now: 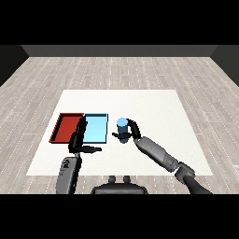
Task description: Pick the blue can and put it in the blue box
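Observation:
A light blue can (122, 128) stands upright just right of the light blue tray (96, 122). My right hand (131, 132) is curled round the can, thumb across its front and fingers behind it. I cannot tell whether the can rests on the table or hangs slightly above it. My left hand (78, 140) hovers over the seam between the two trays, fingers straight and pointing away, thumb stuck out to the right, holding nothing.
A red tray (65, 122) lies against the left side of the light blue tray. Both trays sit on the white table (154, 107), with wooden floor beyond its edges.

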